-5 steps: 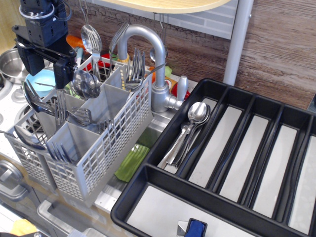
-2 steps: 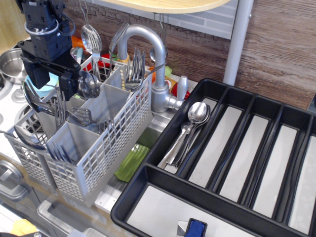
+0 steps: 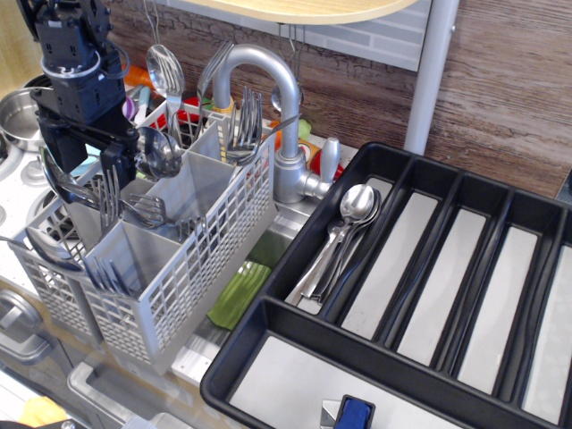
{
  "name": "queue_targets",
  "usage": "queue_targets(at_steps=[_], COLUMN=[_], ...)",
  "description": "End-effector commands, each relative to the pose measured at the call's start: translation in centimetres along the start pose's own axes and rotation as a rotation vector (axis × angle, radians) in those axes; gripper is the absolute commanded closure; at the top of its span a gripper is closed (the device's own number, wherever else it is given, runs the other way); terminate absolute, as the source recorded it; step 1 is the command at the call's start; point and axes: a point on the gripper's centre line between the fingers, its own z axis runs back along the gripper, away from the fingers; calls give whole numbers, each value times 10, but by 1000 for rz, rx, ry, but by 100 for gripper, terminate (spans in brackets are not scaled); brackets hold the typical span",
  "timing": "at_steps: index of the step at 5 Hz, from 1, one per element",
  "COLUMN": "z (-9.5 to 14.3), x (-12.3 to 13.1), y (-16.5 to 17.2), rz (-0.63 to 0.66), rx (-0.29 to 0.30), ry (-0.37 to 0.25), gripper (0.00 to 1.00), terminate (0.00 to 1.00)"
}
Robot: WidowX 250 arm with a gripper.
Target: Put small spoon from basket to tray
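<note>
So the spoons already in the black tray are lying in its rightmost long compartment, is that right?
Not quite. In observation.image the spoons lie in the leftmost long compartment of the black tray, next to the faucet; its other long compartments hold no cutlery.

We're seeing forks [image 3: 247, 125] & spoons crowding basket [image 3: 179, 277]; faucet [image 3: 273, 98] is standing betw. it & tray [image 3: 268, 349], whose right lanes are lying open.

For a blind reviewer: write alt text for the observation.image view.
A black robot gripper hangs over the rear of a light-grey lattice cutlery basket holding forks and spoons. To its right, a black plastic compartment tray holds several steel spoons in its leftmost slot.
</note>
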Motion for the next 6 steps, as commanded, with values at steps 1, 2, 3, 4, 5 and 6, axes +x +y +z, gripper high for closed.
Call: queue_targets(at_steps=[1,2,3,4,5,6], z=[1,-8,-16,-24,-28,-27], x=[4,2,0,-4,-6,-8], y=[17,18,19,15,14,11], rz=[-39,-30,-27,-15,-11,-7], rx=[86,89,69,48,35,30], ry=[-43,-37,-41,-35,-38,-26], gripper=[0,0,0,0,100,100], terminate=[0,0,0,0,0,0])
